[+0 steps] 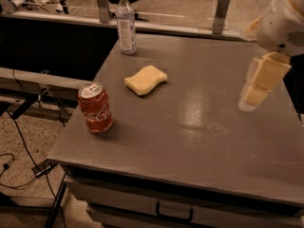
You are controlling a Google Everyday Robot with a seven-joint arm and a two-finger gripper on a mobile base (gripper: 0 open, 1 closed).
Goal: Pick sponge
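The sponge (146,80) is a pale yellow flat pad with wavy edges, lying on the grey table (199,137) left of the middle. My gripper (258,85), with blocky pale yellow fingers, hangs above the table's right side, well to the right of the sponge and apart from it. It holds nothing that I can see.
A red soda can (95,108) stands upright near the table's left front edge. A clear water bottle (126,23) stands at the back left corner. A railing with posts (221,9) runs behind the table. Cables lie on the floor at the left (19,141).
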